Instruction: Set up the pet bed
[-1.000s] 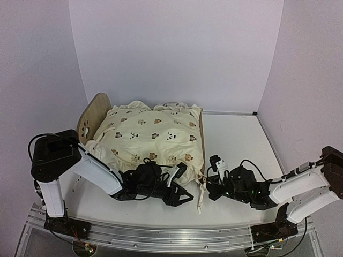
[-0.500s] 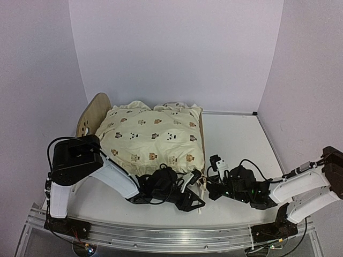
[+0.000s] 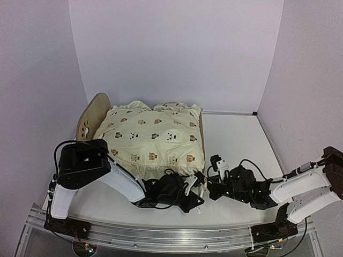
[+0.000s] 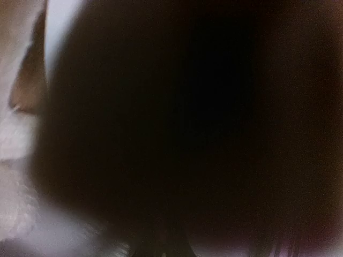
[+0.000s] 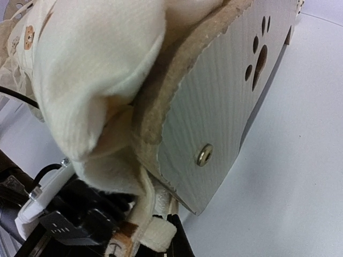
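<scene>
Top view, bed: the small light-wood pet bed [image 3: 94,115] with an arched headboard stands on the white desk [image 3: 236,139]. Its low wooden footboard [image 3: 202,134] faces the right arm.
Top view, cushion: a cream animal-print cushion [image 3: 155,136] covers the frame from the headboard to the footboard. Its near corner spills over beside the footboard's near end.
Top view, left arm: the white-and-black left arm [image 3: 123,182] lies low along the bed's near side, its jaws at the footboard's near end. This is probably to work the loose cushion corner.
Top view, right arm: the right arm [image 3: 300,184] reaches in low from the far side of the footboard, its jaws close to that same end, seemingly to hold the cushion's fabric tie.
Left wrist view: almost wholly dark and blurred. The jaws are closed, but what they hold, if anything, cannot be told.
Right wrist view, footboard: paw-print cutouts [image 5: 260,56] and a metal screw [image 5: 203,155] show on its outer face, and cushion fabric bulges over its top edge.
Right wrist view, jaws: they are closed. A cream fabric tie [image 5: 155,235] lies right at them, just below the footboard's corner, but whether it is pinched cannot be told.
</scene>
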You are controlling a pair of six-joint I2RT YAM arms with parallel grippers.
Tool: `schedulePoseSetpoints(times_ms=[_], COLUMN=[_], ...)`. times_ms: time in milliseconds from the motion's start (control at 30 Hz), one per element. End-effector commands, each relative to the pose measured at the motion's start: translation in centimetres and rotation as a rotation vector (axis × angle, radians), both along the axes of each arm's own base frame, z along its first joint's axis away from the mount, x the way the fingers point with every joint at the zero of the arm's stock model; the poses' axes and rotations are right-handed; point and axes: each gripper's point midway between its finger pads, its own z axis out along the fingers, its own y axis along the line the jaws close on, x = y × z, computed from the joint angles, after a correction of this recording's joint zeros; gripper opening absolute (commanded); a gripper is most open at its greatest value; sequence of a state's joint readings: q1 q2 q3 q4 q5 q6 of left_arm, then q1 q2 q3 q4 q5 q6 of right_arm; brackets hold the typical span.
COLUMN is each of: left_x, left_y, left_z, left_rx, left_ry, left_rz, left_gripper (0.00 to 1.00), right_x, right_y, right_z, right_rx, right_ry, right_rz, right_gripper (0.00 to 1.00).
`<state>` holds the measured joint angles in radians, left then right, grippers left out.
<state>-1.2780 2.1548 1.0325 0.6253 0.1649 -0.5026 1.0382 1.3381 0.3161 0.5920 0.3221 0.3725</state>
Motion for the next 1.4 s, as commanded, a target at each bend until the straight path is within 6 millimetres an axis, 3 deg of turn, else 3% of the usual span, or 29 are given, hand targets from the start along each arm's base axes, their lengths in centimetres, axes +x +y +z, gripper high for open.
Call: schedulePoseSetpoints(times_ms=[0, 200, 400, 567, 700, 967, 1067, 1200, 1367], left_x=[1.2, 1.0, 0.7, 0.6, -0.2, -3.7, -4.4, -4.2, -4.2], left_y=[2.6, 3.6, 3.4, 4.0, 4.9, 6.4, 6.9, 7.4, 7.2], left_z=[2.7, 1.7, 1.2, 0.4, -0.8, -4.2, -4.9, -5.3, -3.9], left_rx=[-0.009, 0.008, 0.011, 0.039, 0.081, 0.207, 0.243, 0.269, 0.271], left_ry=[-0.044, -0.023, -0.011, -0.012, 0.003, 0.022, 0.026, 0.030, 0.014], left_rz=[0.129, 0.136, 0.125, 0.133, 0.135, 0.117, 0.121, 0.146, 0.139], left_gripper=[0.00, 0.00, 0.00, 0.00, 0.00, 0.00, 0.00, 0.00, 0.05], right_x=[1.4, 2.2, 3.8, 6.7, 10.1, 15.4, 17.1, 18.9, 19.2], right_y=[-0.9, -0.2, 2.1, 3.6, 3.0, -0.5, -2.0, -3.6, -1.9], right_z=[2.9, 7.6, 13.0, 17.5, 20.1, 23.1, 23.2, 21.1, 19.0], right_rx=[0.030, 0.037, -0.004, -0.096, -0.122, -0.102, -0.136, -0.167, -0.167], right_ry=[-0.056, -0.132, -0.219, -0.317, -0.331, -0.315, -0.314, -0.252, -0.161], right_rz=[-0.095, -0.086, -0.056, -0.102, -0.188, -0.362, -0.436, -0.480, -0.383], right_gripper=[0.00, 0.00, 0.00, 0.00, 0.00, 0.00, 0.00, 0.00, 0.00])
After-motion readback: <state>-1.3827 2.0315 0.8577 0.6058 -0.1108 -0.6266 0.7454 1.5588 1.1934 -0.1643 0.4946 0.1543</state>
